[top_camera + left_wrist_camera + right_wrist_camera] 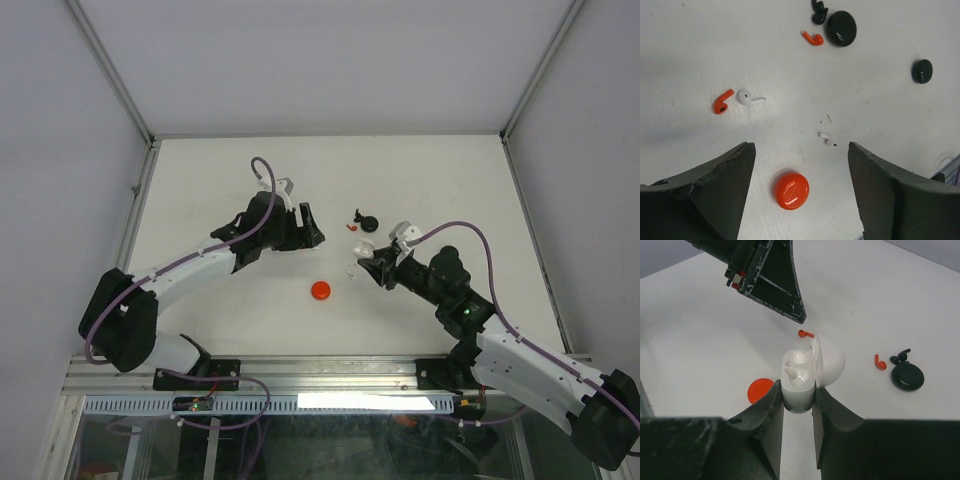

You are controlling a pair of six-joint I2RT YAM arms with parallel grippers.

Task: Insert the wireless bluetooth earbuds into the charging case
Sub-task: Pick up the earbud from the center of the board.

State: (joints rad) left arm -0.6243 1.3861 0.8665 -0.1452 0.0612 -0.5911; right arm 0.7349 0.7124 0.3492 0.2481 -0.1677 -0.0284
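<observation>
My left claw (801,147) hangs with its fingers wide apart and empty. The white earbud (746,97) lies ahead of it and to the left, just beside a red earbud (721,102). My right claw (797,392) is clamped on the white case (799,377), its lid (830,360) open and nothing seated inside that I can see. I judge this the pick-up step: my left claw must next centre over the white earbud and close without nudging the red one.
</observation>
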